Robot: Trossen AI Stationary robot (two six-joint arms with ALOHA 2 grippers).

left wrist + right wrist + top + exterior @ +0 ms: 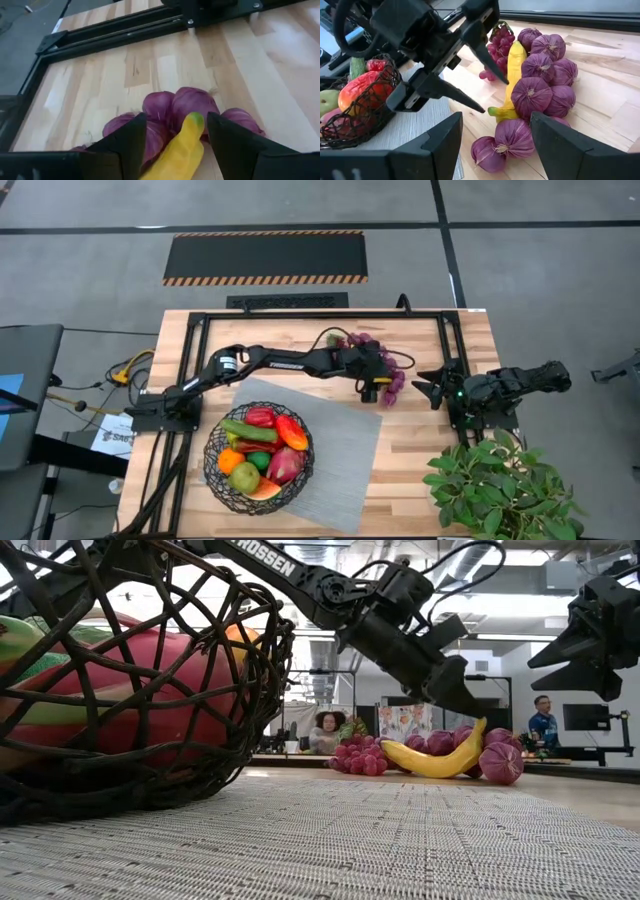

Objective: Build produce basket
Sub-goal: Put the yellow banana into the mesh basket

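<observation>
Basket (259, 460) sits on the grey mat (340, 450) at the table's (420, 470) front left and we judge it approx. half to mostly full: cucumber (248, 430), red peppers (262, 417), an orange (231, 461), a green apple (245, 477), a watermelon slice (265, 491) are inside. Left to do, as far as we see: banana (512, 75), small grape bunch (358, 759) and the purple bulbs (540, 85), all lying together on bare wood behind the mat, well apart from the basket.

Left gripper (475, 80) hangs over that pile w/ fingers about half open either side of the banana, holding nothing; we can't tell if the tips touch it. Right gripper (432, 387) waits near the table's right edge, just beside the pile, fingers parted, empty.

Materials: basket is dark irregular wire, see-through, round-bellied. Mat is ribbed woven fabric. Bulbs look papery, veined, w/ dry root tufts, more onion than grape. Banana is smooth, glossy, curved, green at one tip. Table is pale butcher-block wood w/ black metal frame rails (120, 35). Leafy plant (500, 485) stands at front right.
</observation>
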